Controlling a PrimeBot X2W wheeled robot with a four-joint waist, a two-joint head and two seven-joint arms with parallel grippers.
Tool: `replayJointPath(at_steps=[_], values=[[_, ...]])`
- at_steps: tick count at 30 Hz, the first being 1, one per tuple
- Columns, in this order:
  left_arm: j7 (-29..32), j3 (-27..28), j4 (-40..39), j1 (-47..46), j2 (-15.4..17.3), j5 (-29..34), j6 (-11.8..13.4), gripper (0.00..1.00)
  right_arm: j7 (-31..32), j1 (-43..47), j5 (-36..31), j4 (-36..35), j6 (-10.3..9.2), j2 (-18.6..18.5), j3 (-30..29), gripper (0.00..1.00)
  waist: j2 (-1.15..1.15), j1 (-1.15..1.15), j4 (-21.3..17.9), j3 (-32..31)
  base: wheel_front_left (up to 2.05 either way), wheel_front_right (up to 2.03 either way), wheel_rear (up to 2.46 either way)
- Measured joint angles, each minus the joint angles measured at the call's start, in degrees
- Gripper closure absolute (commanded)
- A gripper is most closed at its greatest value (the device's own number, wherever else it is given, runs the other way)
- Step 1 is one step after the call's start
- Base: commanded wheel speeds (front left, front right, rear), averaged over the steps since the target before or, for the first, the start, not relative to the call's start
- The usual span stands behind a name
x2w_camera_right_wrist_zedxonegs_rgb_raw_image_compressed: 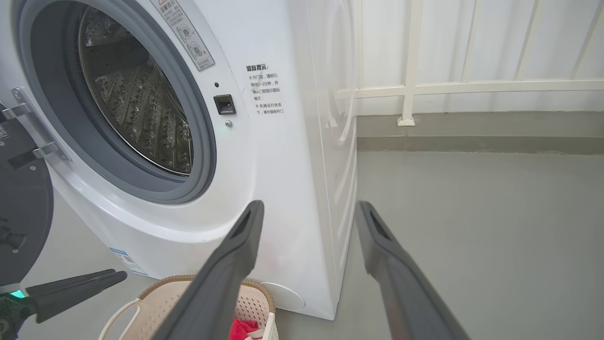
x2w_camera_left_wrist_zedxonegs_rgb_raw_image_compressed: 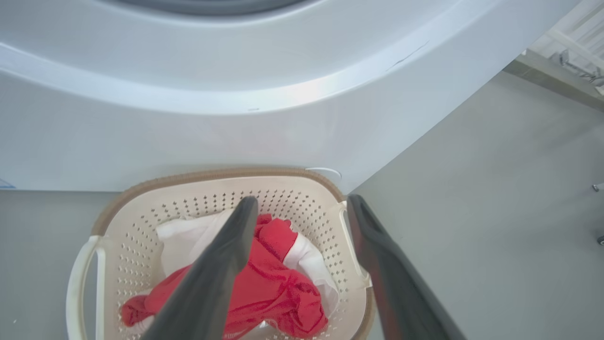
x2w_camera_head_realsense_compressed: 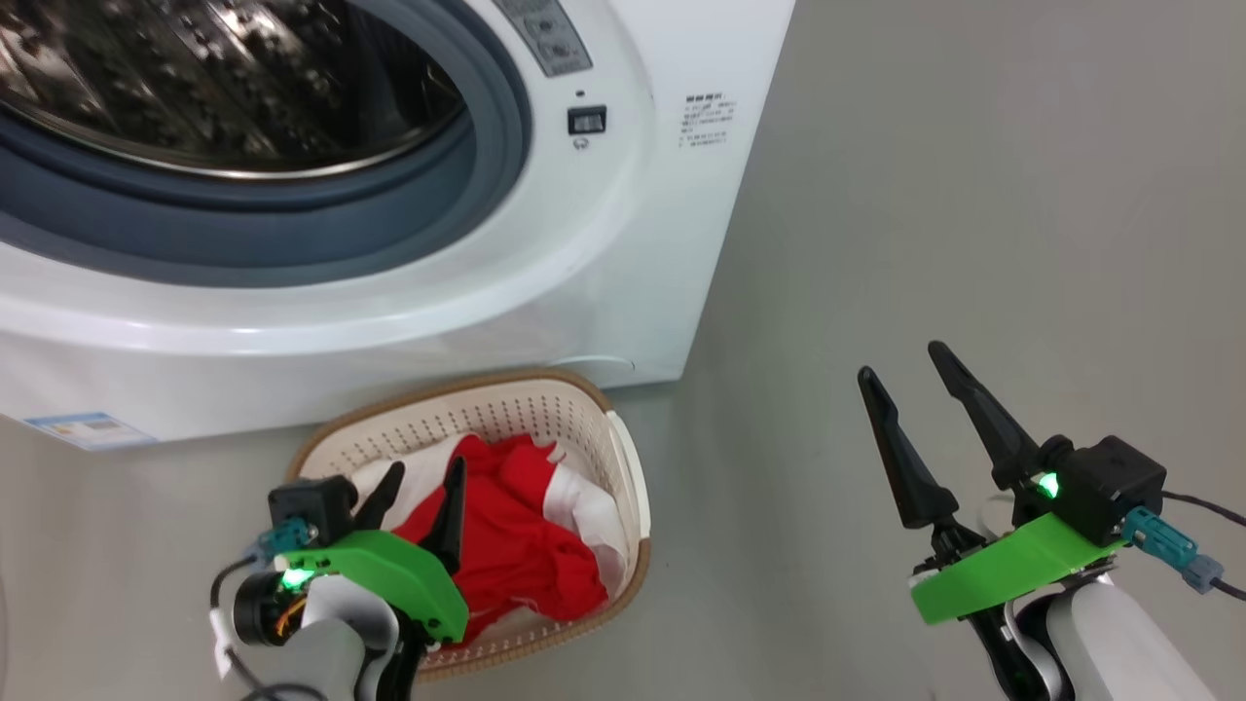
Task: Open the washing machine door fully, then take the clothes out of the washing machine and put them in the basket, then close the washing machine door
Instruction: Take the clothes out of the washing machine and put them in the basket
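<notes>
The white washing machine [x2w_camera_head_realsense_compressed: 604, 243] stands with its steel drum [x2w_camera_head_realsense_compressed: 214, 78] exposed. In the right wrist view, the washing machine door [x2w_camera_right_wrist_zedxonegs_rgb_raw_image_compressed: 21, 212] hangs swung open at the left edge, showing its black rim. On the floor in front sits the cream basket [x2w_camera_head_realsense_compressed: 623, 467], holding the red and white clothes [x2w_camera_head_realsense_compressed: 516, 545]. My left gripper [x2w_camera_head_realsense_compressed: 424, 471] hovers open just above the clothes, with nothing between its fingers. In the left wrist view, the left gripper [x2w_camera_left_wrist_zedxonegs_rgb_raw_image_compressed: 303, 200] spans the basket's [x2w_camera_left_wrist_zedxonegs_rgb_raw_image_compressed: 212, 177] right half, over the clothes [x2w_camera_left_wrist_zedxonegs_rgb_raw_image_compressed: 273, 288]. My right gripper [x2w_camera_head_realsense_compressed: 900, 362] is open and empty over bare floor to the right.
Grey floor [x2w_camera_head_realsense_compressed: 973, 195] stretches right of the machine. A white railing [x2w_camera_right_wrist_zedxonegs_rgb_raw_image_compressed: 410, 85] and a low kerb run along the far wall. A blue label [x2w_camera_head_realsense_compressed: 88, 428] is stuck on the machine's lower front.
</notes>
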Motion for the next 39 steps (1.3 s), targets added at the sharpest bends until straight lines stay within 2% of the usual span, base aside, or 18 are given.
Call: replayJointPath(at_steps=[5,6,11,21,30,39], values=[[0.0,5.0,-11.7,5.9,-0.1,4.7,0.7,0.00,0.0,1.8,-0.5,0.3,0.00,0.1,-1.4,0.00,0.00,0.00,1.1,-3.9,0.00,0.00,0.00],[0.0,5.0,-11.7,5.9,-0.1,4.7,0.7,0.00,0.0,1.8,-0.5,0.3,0.00,0.1,-1.4,0.00,0.00,0.00,1.1,-3.9,0.00,0.00,0.00],[0.0,10.6,-21.8,11.8,-0.1,8.4,0.7,0.00,0.0,3.2,-2.1,0.4,0.00,0.1,-1.6,0.00,0.00,0.00,2.3,-7.5,0.00,0.00,0.00],[0.0,17.9,-35.1,20.1,-0.4,15.8,0.4,0.00,0.0,6.1,-4.6,-0.4,0.00,1.7,-6.1,0.00,0.00,0.00,3.9,-13.3,0.00,0.00,0.00],[0.0,19.3,-39.5,25.5,-0.6,16.3,-1.2,0.00,0.0,8.6,-6.0,-0.7,0.00,2.2,-7.6,0.00,0.00,0.00,4.2,-17.1,0.00,0.00,0.00],[0.0,19.6,-40.2,26.3,-0.6,18.7,-1.2,0.00,0.0,9.3,-6.5,-0.7,0.00,2.1,-8.9,0.00,0.00,0.00,4.3,-19.1,0.00,0.00,0.00]])
